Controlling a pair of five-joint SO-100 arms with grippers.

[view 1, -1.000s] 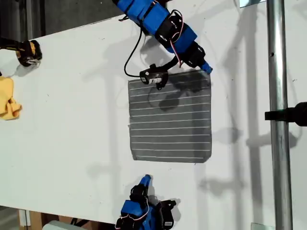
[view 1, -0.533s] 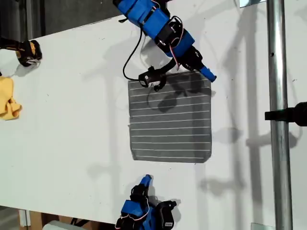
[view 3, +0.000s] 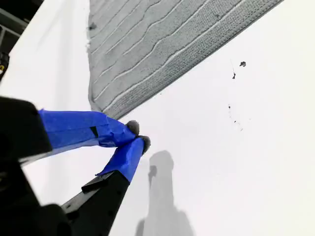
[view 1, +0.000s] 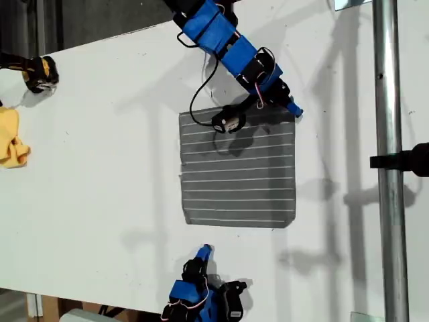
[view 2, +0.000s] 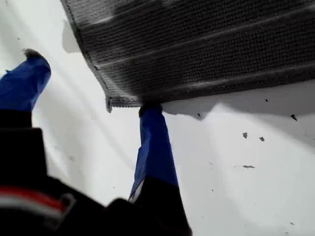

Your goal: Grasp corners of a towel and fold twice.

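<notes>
The grey striped towel [view 1: 238, 174] lies flat on the white table [view 1: 100, 168]. My first gripper [view 1: 293, 109] reaches in from the exterior view's top to the towel's upper right corner. In the first wrist view this gripper [view 2: 91, 86] is open: one blue fingertip [view 2: 150, 115] touches the towel [view 2: 197, 49] edge beside the corner [view 2: 110, 103], while the other finger stands apart on bare table. My second gripper [view 1: 204, 252] rests below the towel near the exterior view's bottom edge. It is shut [view 3: 139, 135] on nothing, a short way from a towel [view 3: 157, 44] corner [view 3: 96, 108].
A yellow cloth [view 1: 10, 137] and a black-and-yellow object [view 1: 37, 72] sit at the exterior view's left edge. A metal pole [view 1: 390, 168] with a black clamp [view 1: 409, 159] runs down that view's right side. The first arm's small black camera [view 1: 228, 123] hangs over the towel's upper edge.
The first arm has swung toward the exterior view's right, its black camera moving right over the towel, with its tip staying at the upper right corner. The second arm has not moved.
</notes>
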